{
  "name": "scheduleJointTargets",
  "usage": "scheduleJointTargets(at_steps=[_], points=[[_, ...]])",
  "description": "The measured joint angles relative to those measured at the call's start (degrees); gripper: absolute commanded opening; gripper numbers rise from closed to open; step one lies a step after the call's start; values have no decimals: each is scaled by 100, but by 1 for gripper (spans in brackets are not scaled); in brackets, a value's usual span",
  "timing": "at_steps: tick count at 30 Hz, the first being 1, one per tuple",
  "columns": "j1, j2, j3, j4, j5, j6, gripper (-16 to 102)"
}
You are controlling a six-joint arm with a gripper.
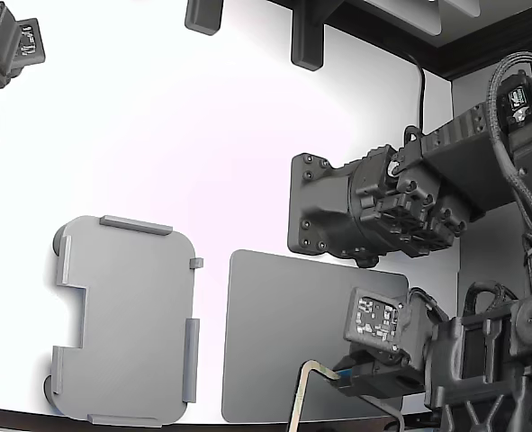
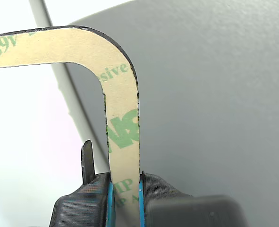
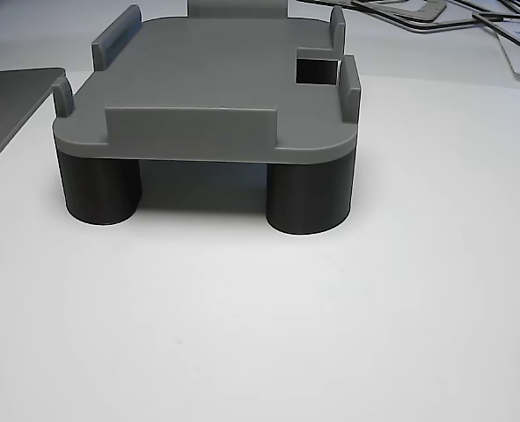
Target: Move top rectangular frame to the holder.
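The top rectangular frame (image 1: pixel 299 396) is a thin beige strip with green print. One rounded corner of it shows in the wrist view (image 2: pixel 122 118). My gripper (image 1: pixel 345 376) is shut on one side of it between blue-padded fingers (image 2: pixel 110 198), and holds it over the near edge of the dark flat mat (image 1: pixel 284 333). The rest of the frame runs out of view. The holder (image 1: pixel 126 315), a light grey plate with raised edge tabs and a stepped notch, stands apart at the exterior view's left. In the other view the holder (image 3: pixel 216 79) sits on dark round legs with nothing on it.
A second arm's black gripper (image 1: pixel 374 211) hangs over the mat's far edge at the exterior view's right. Another dark device (image 1: pixel 4 49) is at the top left. Dark brackets (image 1: pixel 306 40) stand at the white table's back. The mat also shows in the wrist view (image 2: pixel 215 94).
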Motion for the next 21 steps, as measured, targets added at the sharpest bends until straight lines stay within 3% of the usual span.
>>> scheduleJointTargets(at_steps=[11,21], points=[[-1819,-958,-1055,-9,132,1529,-11],[-2909,-2470,-2109,-9,229,3155,-11]])
